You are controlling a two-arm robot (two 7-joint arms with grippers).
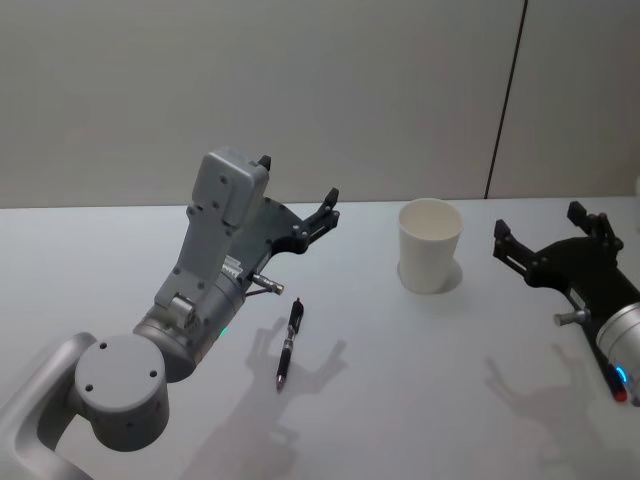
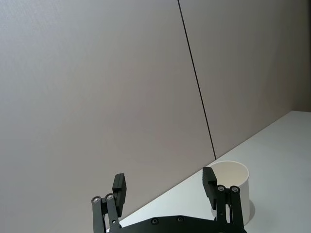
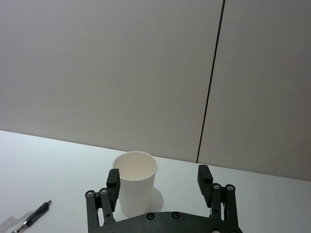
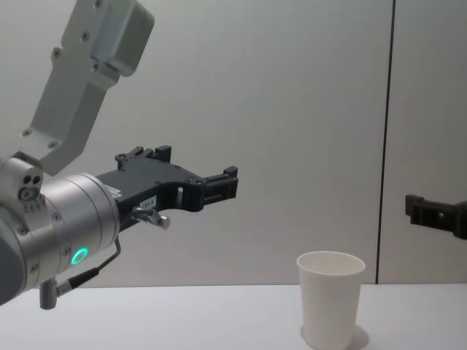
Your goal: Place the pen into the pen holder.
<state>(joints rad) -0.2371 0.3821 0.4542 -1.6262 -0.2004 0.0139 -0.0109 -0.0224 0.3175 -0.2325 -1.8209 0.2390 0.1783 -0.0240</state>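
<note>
Head view: basically nothing done yet, imo. The slim near-black stick pen (image 1: 290,340) lies flat on the white table (image 1: 120,250), well apart from the pen holder (image 1: 430,245), a plain white tapered paper cup standing upright to its right. The left end effector (image 1: 297,180) hangs above and behind the pen, fingers spread, empty. The right end effector (image 1: 538,222) sits right of the pen holder, also spread and empty. So grasp, carry and drop are all left.

Left wrist view: spread fingers, pen holder beyond them.

Right wrist view: the pen is cut off at the edge, and I can't make out its tip.

Chest view: the pen holder's wall hides its inside, and the right end effector is cut off by the edge.
</note>
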